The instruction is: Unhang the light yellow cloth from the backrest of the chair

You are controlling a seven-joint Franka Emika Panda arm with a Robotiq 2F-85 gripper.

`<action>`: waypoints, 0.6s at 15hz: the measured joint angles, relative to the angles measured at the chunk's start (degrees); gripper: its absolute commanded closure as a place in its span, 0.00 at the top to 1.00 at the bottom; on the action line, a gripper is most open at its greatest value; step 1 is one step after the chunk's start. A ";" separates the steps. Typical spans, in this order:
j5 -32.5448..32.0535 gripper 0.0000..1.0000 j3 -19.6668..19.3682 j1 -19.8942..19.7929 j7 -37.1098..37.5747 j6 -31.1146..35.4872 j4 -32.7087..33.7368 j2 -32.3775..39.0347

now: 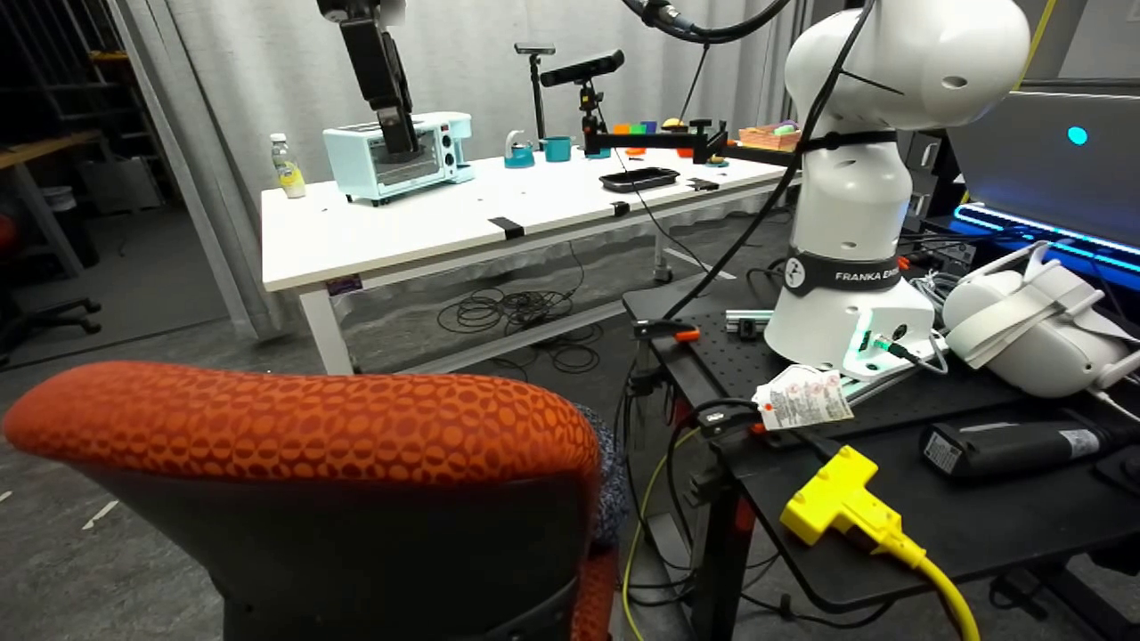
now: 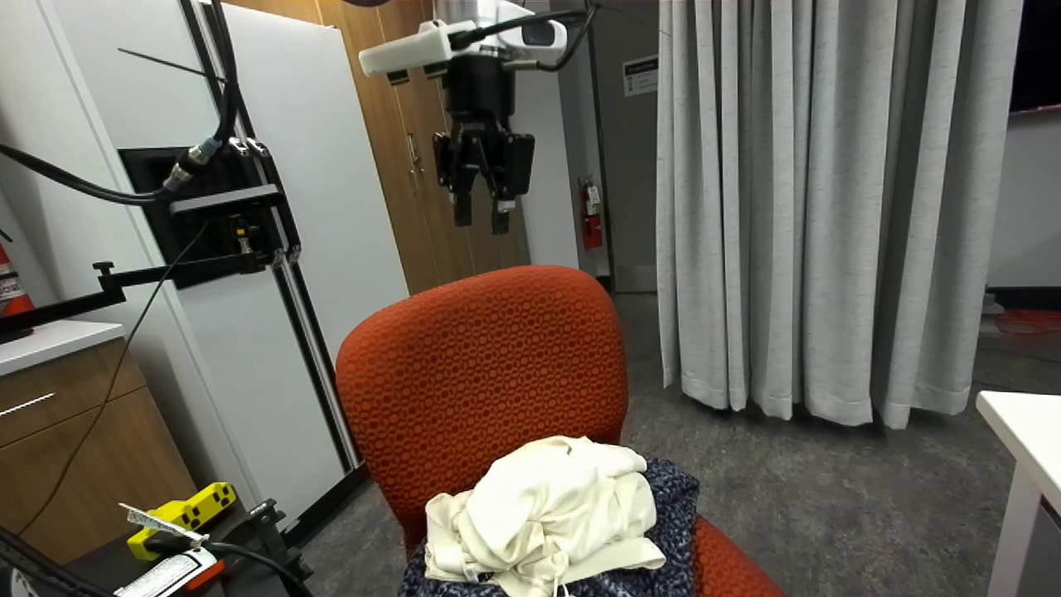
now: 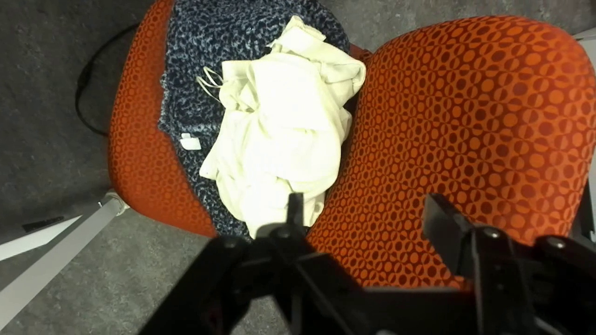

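Note:
The light yellow cloth point(image 2: 547, 506) lies in a crumpled heap on the chair seat, on top of a dark blue speckled fabric point(image 2: 673, 506). It also shows in the wrist view point(image 3: 288, 121); the chair hides it in an exterior view. The orange-red backrest point(image 2: 481, 373) is bare, with no cloth over it; it also shows in an exterior view point(image 1: 312, 427) and in the wrist view point(image 3: 447, 130). My gripper point(image 2: 481, 220) is open and empty, fingers pointing down, above the backrest. In the wrist view its fingers point(image 3: 363, 197) are wide apart over the backrest's front.
A white table point(image 1: 392, 240) holds a light blue toaster oven point(image 1: 383, 160), a bottle point(image 1: 288, 166) and a black tray point(image 1: 639, 179). A black robot stand point(image 1: 891, 525) with a yellow power splitter point(image 1: 837, 499) is beside the chair. Grey curtains point(image 2: 829, 207) hang behind.

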 measured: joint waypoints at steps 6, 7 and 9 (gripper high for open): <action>0.00 1.00 0.00 0.00 -4.93 11.62 -2.25 -0.27; 0.00 1.00 0.00 0.00 -5.86 14.43 -2.90 -0.32; 0.17 1.00 0.00 0.00 -7.46 19.50 -4.19 -0.40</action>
